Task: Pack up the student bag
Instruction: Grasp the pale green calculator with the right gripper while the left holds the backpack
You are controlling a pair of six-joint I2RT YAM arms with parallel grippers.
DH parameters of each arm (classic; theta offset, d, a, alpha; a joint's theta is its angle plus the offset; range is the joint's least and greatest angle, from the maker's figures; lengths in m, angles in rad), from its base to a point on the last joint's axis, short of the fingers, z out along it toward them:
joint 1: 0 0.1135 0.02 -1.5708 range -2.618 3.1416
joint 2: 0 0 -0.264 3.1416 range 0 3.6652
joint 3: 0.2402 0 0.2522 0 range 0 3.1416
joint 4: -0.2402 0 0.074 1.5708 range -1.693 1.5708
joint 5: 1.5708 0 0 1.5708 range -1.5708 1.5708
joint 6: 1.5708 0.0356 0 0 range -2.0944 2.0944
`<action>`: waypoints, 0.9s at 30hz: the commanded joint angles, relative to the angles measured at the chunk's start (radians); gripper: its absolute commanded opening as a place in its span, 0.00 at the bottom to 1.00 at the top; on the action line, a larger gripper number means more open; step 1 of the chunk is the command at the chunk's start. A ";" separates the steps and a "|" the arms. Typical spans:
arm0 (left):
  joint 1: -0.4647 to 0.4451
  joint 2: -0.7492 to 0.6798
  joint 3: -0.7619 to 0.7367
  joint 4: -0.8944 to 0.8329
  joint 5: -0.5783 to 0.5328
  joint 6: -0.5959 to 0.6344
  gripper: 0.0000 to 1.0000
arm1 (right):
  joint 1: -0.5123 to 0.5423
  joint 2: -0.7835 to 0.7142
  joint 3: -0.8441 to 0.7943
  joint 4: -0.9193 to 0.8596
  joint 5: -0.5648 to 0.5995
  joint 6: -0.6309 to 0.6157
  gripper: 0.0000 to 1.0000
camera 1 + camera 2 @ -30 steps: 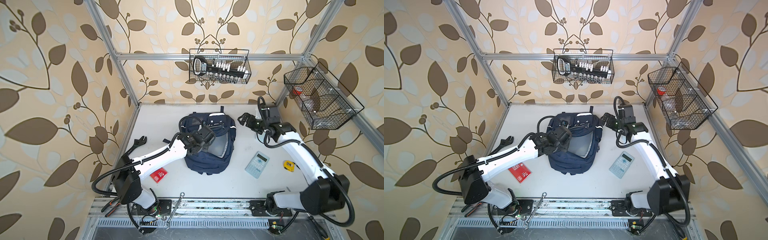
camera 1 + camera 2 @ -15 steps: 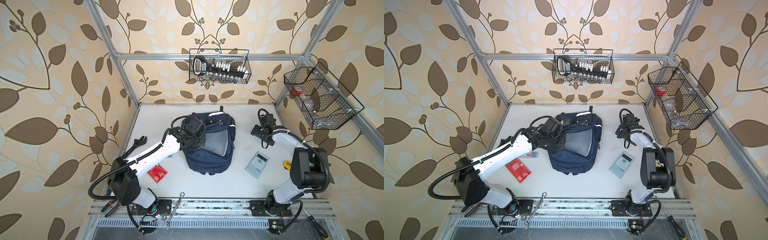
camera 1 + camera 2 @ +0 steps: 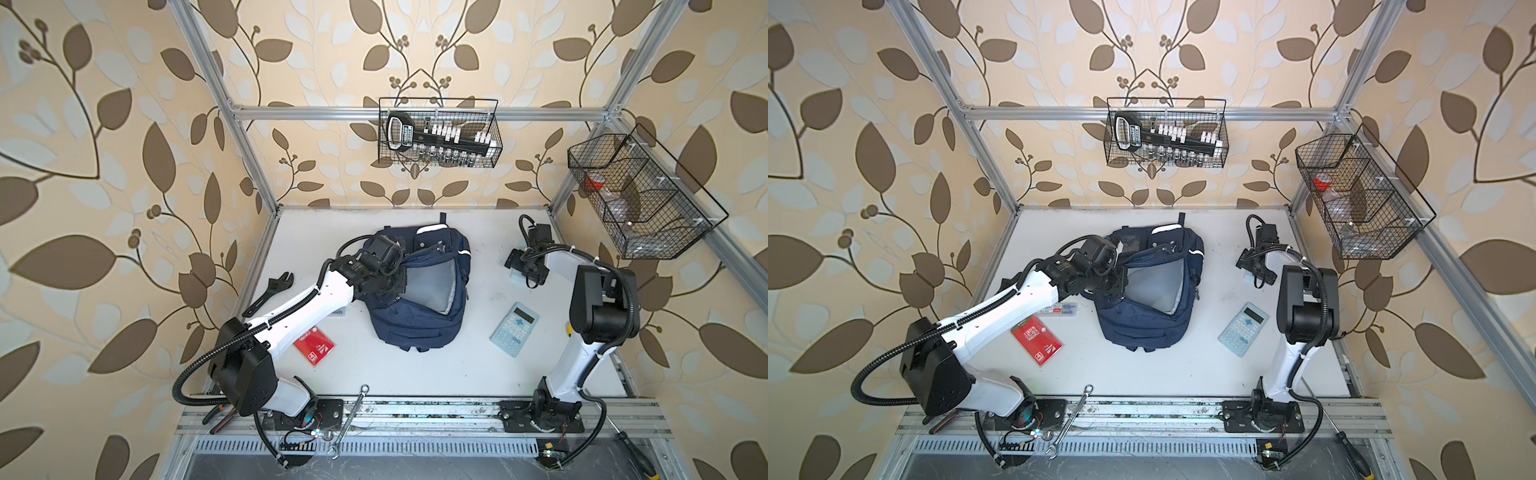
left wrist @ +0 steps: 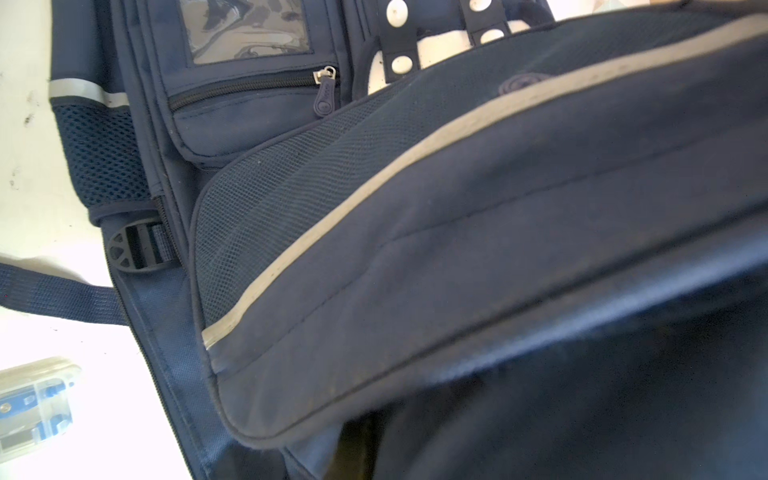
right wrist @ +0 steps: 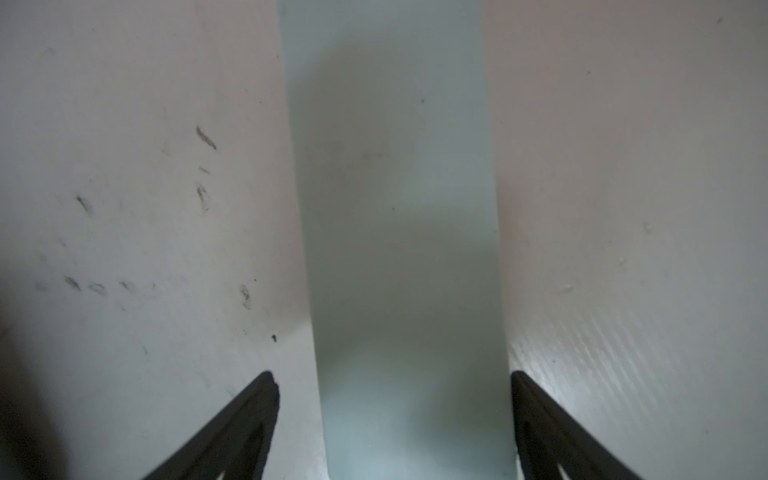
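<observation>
left arm (image 3: 307, 303) stretched diagonally toward frame centre, jaws clamped, right arm (image 3: 598, 299) folded at right, wrist lowered, jaws spread apart

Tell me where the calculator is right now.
In both top views the calculator lies flat on the right side of the table, between the bag and the right arm, apart from both.

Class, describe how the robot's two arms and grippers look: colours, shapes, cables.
The left arm and right arm share white links and boxy black joint housings, each trailed by a black corrugated cable. The right gripper has black, tapered fingers.
</observation>
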 commanded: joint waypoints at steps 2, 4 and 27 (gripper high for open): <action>0.006 -0.068 0.017 0.113 0.068 -0.018 0.00 | 0.001 0.029 0.021 -0.020 -0.006 -0.024 0.64; 0.007 -0.067 0.014 0.112 0.065 -0.023 0.00 | 0.001 0.034 0.010 -0.016 -0.010 -0.022 0.64; 0.018 -0.072 0.001 0.113 0.038 -0.066 0.00 | 0.015 -0.034 -0.078 0.035 -0.089 -0.016 0.34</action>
